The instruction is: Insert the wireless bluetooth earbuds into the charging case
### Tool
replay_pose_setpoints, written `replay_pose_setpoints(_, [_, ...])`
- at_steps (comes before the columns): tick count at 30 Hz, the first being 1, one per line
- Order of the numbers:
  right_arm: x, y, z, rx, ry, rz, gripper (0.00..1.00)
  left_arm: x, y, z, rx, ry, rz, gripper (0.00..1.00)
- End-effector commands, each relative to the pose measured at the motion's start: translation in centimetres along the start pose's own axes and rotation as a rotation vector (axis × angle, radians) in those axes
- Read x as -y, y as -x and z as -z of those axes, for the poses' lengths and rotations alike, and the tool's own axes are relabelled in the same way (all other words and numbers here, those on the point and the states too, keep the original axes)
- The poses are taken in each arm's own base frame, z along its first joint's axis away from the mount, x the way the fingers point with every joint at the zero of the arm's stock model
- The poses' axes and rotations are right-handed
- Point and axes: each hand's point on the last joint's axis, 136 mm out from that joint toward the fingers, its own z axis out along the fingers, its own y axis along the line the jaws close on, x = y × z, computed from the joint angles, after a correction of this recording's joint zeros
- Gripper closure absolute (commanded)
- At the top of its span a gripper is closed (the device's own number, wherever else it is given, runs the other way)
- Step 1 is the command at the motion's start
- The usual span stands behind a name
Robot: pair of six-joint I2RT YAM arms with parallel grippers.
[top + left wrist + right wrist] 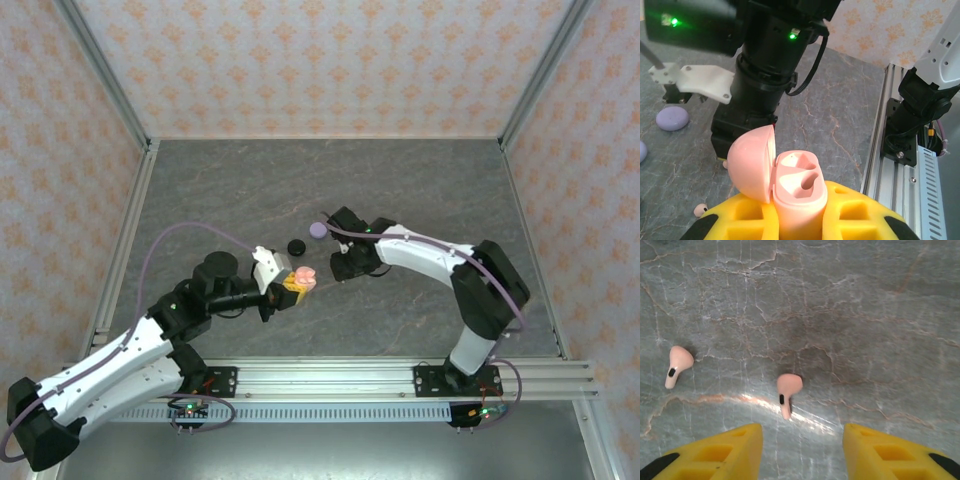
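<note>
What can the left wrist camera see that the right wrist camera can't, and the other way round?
Left wrist: an open pink case clamped in the left gripper, both sockets empty, a lavender case lying beyond, and the other arm. Right wrist: a clear look at two pink earbuds lying apart on the table, the nearer just ahead of the open right gripper. Both: the grey marble table and yellow fingers.

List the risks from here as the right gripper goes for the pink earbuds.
1. The nearer pink earbud lies flat on the table, in line with the gap of the open right gripper. Small and rounded, it could slip out or get pinched askew.
2. The pink case, clamped in the left gripper, has shaped sockets, so a badly turned bud may not seat.
3. The second pink earbud lies nearby and could get knocked.
</note>
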Motion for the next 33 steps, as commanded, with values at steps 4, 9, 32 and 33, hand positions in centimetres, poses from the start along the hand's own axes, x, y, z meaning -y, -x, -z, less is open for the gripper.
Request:
replay_pose_setpoints(4, [-1.6,0.3,-1.7,-0.046,0.025,-0.01,0.55,-0.2,0.7,-0.4,0.029,0.003,-0.004,1.0])
replay_pose_setpoints(9, [-1.7,0.2,-2.9,-0.072,0.022,-0.006,0.59,-0.1,1.0,-0.6,0.043,-0.006,-0.007,1.0])
replay_pose_setpoints(32, [-0.8,1.3,-3.6,-0.051,-0.054,0.049,0.62,-0.2,1.3,-1.0,0.041,-0.01,-0.003,1.0])
replay_pose_setpoints(33, [-0.8,1.4,-3.4,-0.046,-0.054,0.049,0.62,-0.2,1.4,-1.0,0.042,-0.01,-0.004,1.0])
